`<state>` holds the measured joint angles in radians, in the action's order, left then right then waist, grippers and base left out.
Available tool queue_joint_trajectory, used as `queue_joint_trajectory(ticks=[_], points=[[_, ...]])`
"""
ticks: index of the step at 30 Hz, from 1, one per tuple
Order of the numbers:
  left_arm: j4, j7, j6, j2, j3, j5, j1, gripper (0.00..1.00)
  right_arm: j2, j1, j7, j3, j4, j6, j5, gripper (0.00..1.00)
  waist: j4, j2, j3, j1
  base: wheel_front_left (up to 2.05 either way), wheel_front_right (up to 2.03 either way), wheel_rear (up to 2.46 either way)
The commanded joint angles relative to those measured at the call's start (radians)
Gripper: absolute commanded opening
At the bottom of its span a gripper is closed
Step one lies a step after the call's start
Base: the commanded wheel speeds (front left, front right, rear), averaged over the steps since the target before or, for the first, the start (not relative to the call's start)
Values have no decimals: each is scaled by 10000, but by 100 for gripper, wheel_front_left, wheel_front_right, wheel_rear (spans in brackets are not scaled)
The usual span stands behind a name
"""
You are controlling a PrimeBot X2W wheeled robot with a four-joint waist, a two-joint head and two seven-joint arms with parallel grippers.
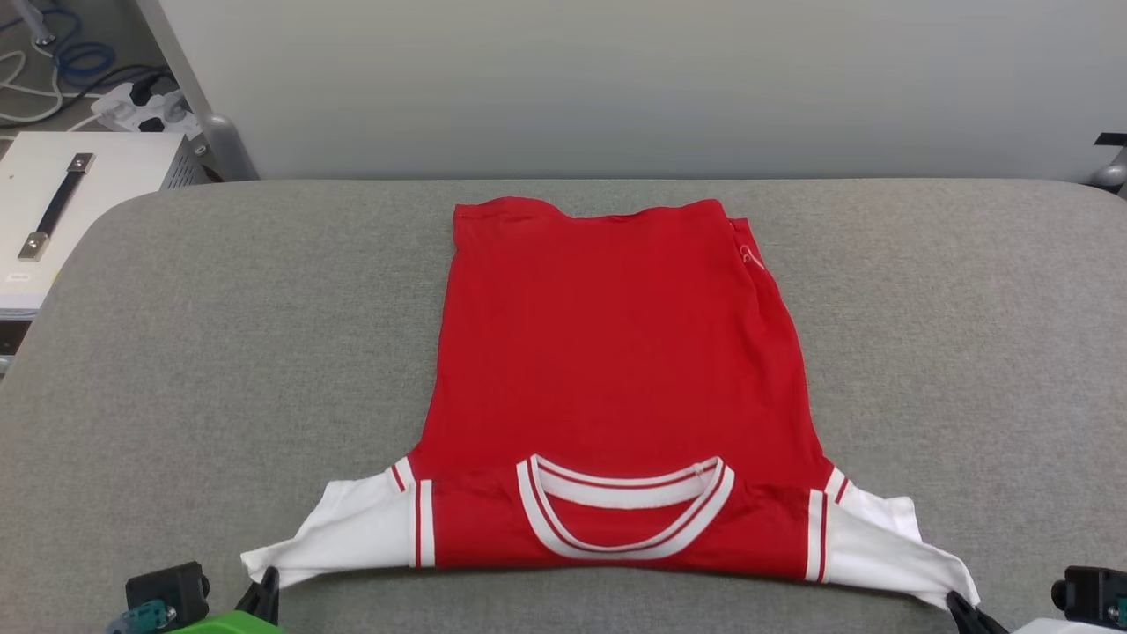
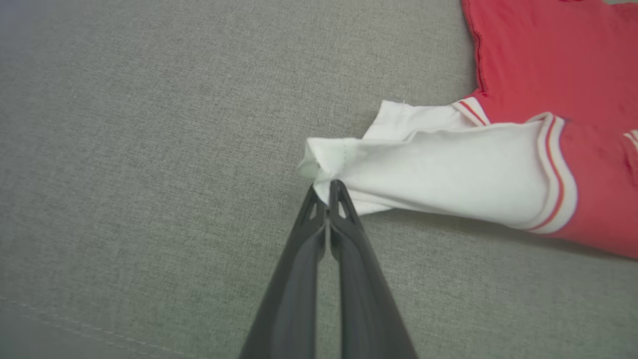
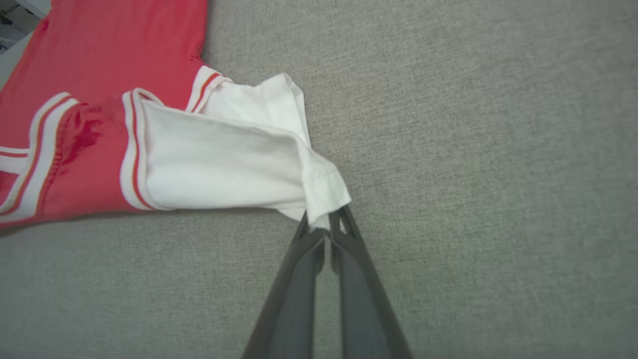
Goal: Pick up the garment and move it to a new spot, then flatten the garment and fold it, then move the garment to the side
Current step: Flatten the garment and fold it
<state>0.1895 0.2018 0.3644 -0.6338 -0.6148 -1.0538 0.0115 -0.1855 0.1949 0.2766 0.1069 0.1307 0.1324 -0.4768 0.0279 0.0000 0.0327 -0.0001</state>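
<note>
Grey fabric-covered table (image 1: 194,352) is running back to a pale wall (image 1: 616,88), with a white case with a black strap (image 1: 57,207) sitting off its far left corner. The garment (image 1: 616,352) is lying mid-table, plain red side up, with its hem away from the robot and its collar (image 1: 625,506) toward the near edge. No lettering is showing.

The left gripper (image 2: 329,192) is pinching the tip of the left sleeve (image 2: 438,169), fingers pressed together on the white cloth. The right gripper (image 3: 324,222) is clamping the right sleeve (image 3: 219,164) the same way. Both sleeves are being drawn outward, and the shoulder line is riding just off the table, casting a shadow beneath it.

Likely reasoning: gripping at the two sleeve tips is keeping the width taut, so the body is trailing flat without bunching. This looks like the flattening step, with folding not yet begun.
</note>
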Motion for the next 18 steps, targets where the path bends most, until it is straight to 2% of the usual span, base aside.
queue_joint_trajectory(ticks=[1,8,9,10,11,12,18], points=[[-12,53,142,-145,30,-97,273,0,92,233,45,173,-25,-17,95,0,19,0,-67,1,0,0,0],[110,187,179,-118,-162,113,595,0,467,704,324,337,175,-17,162,0,64,0,-40,1,0,0,0],[79,237,178,-82,-153,182,544,0,452,653,251,323,152,-17,148,16,90,0,-4,1,0,0,0],[43,274,178,-51,-142,245,489,0,433,592,209,288,119,-17,109,39,115,0,43,1,0,0,0],[2,316,187,-20,-140,341,415,0,357,474,62,254,35,-17,126,88,144,0,84,1,0,0,0],[-44,345,189,3,-146,430,350,0,305,360,-81,235,-41,-17,117,100,173,0,126,1,0,0,0],[-515,467,303,140,-211,1092,-208,0,-42,-943,-981,480,-373,-17,238,100,482,0,531,1,0,0,0]])
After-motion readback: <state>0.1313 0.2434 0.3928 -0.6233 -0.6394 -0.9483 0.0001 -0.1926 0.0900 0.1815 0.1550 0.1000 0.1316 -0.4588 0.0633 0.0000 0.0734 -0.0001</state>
